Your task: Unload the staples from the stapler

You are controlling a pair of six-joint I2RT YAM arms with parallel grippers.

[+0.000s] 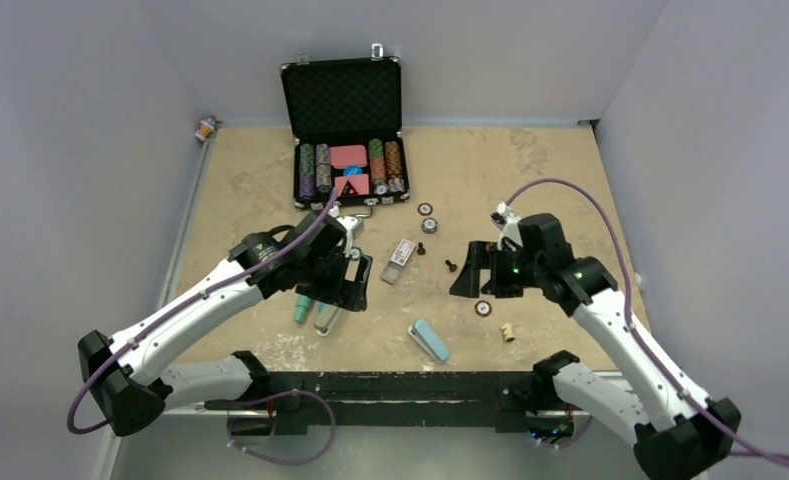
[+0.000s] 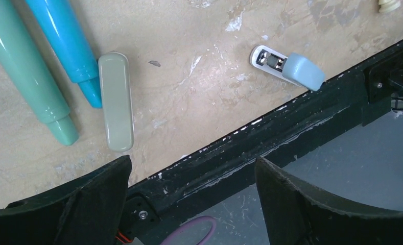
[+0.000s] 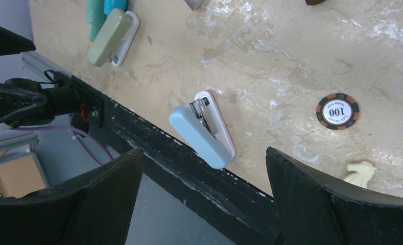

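Top external view: blue stapler point(image 1: 428, 340) lies by the near edge of the table point(image 1: 550, 180).
Staples point(image 3: 201, 109): a silver strip in the blue stapler's exposed white tray, it seems; too small to be sure.
Left gripper point(image 2: 191, 166): fingers spread, empty, left of the stapler.
Right gripper point(image 3: 204, 155): fingers spread, empty, right of the stapler.

Bench point(image 2: 189, 76) is seen as matt tan, scuffed, rough with pale worn patches; its black edge rail point(image 2: 250, 148) is painted and chipped. Blue stapler point(image 3: 202, 135): smooth matt plastic, shiny metal noted in magazine point(image 3: 200, 108). Grey stapler point(image 2: 116, 102): matt plastic. Green marker point(image 2: 25, 71) and blue marker point(image 2: 66, 46): glossy plastic. Case point(image 1: 342, 95) is lined with dimpled foam.
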